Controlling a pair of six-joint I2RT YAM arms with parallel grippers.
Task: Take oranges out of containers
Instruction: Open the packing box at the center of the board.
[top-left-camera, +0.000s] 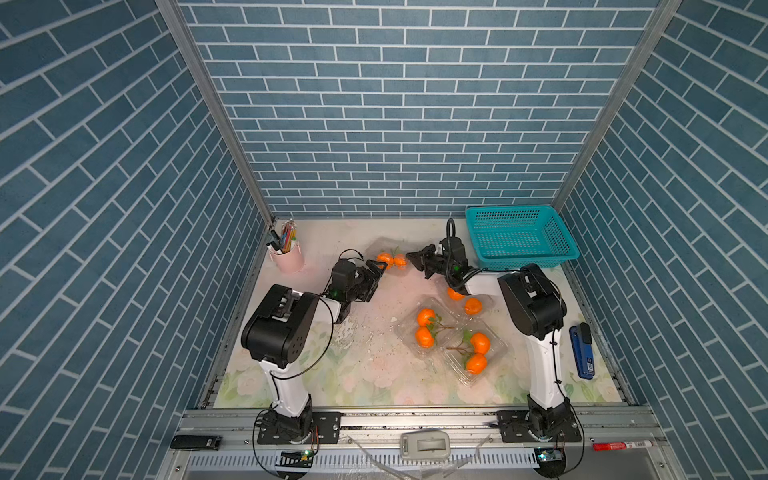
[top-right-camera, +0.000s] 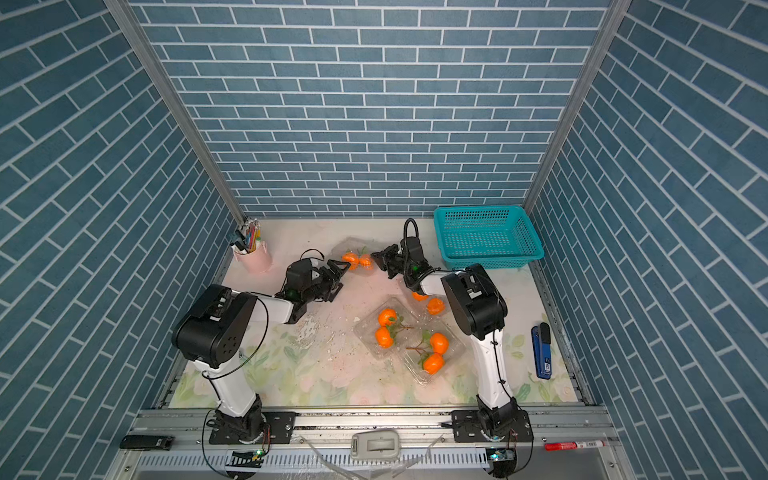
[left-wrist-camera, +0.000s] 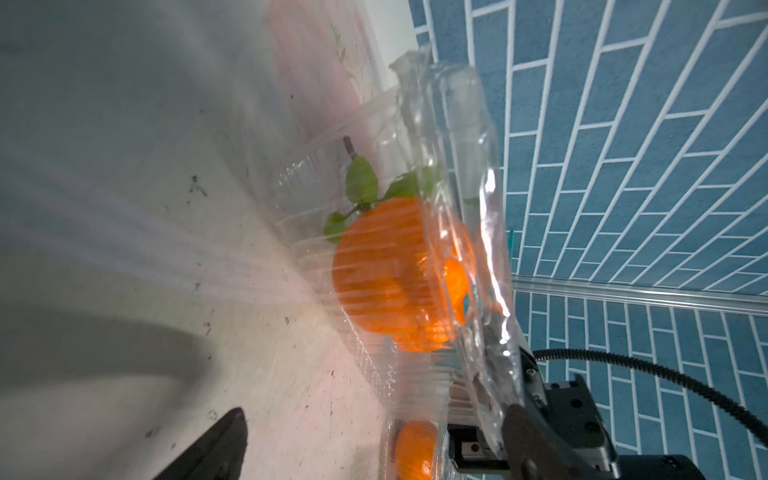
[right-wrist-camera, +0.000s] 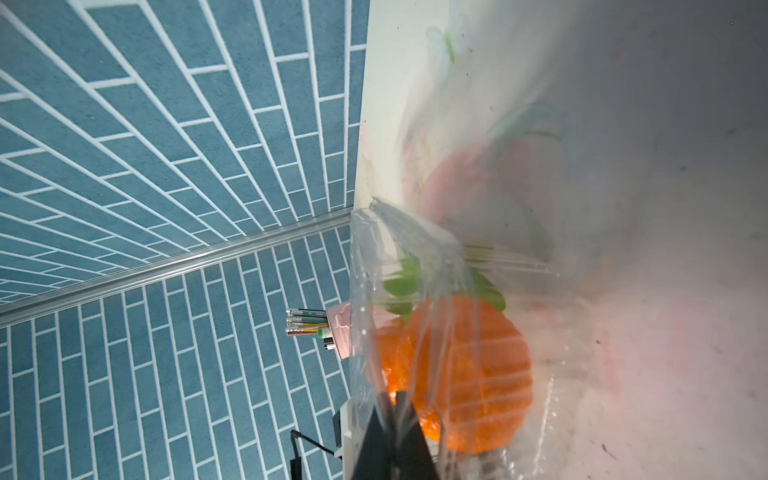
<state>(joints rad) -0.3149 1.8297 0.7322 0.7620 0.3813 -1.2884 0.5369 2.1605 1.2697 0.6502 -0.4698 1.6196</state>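
At the back of the table a clear container (left-wrist-camera: 328, 174) holds two leafy oranges (top-left-camera: 392, 259) (left-wrist-camera: 382, 266). My right gripper (top-left-camera: 411, 257) (right-wrist-camera: 399, 401) is shut on the edge of its lid (left-wrist-camera: 457, 124) (right-wrist-camera: 386, 257), which stands raised. My left gripper (top-left-camera: 377, 270) (left-wrist-camera: 374, 446) is open, with its fingers wide on either side of the container's near end. Nearer the front, two open containers (top-left-camera: 405, 328) (top-left-camera: 496, 345) each hold a twig-joined pair of oranges (top-left-camera: 425, 326) (top-left-camera: 478, 353). Two more oranges (top-left-camera: 464, 300) lie in clear plastic partly under my right arm.
A teal basket (top-left-camera: 519, 241) stands at the back right, close behind my right wrist. A pink pen cup (top-left-camera: 286, 259) stands at the back left. A blue stapler (top-left-camera: 582, 353) lies by the right edge. White crumbs dot the mat's middle (top-left-camera: 353, 332).
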